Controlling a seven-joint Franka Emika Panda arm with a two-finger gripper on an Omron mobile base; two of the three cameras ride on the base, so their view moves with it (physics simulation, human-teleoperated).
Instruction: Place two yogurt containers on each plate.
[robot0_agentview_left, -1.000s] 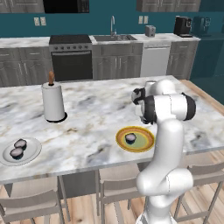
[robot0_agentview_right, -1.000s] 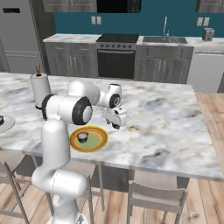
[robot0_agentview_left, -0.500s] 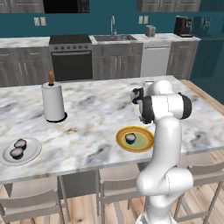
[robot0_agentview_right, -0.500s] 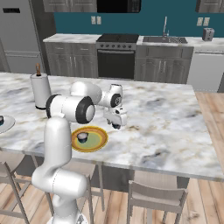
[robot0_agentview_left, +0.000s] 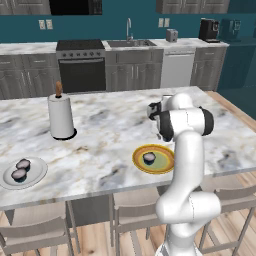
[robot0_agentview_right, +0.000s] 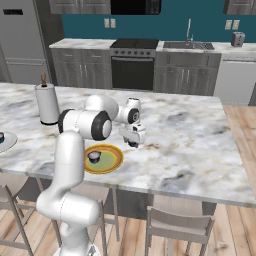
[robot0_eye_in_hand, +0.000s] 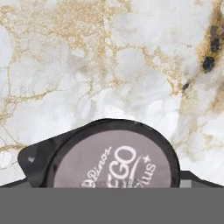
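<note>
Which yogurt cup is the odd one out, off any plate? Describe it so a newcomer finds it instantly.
On the marble island counter, find the yellow-rimmed plate with a greenish centre, which holds one cup. Just beyond it, under the open gripper, sits a small dark-sided yogurt cup with a pinkish-grey printed lid. Unlike the other cups, it rests on bare marble.

Yellow-rimmed plate (robot0_agentview_left: 159, 165), greenish centre; black yogurt cup (robot0_eye_in_hand: 113, 162), pinkish-grey lid.

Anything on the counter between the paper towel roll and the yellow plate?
No. In the left base view the marble between the paper towel roll and the yellow plate is bare counter; nothing stands on that stretch.
</note>
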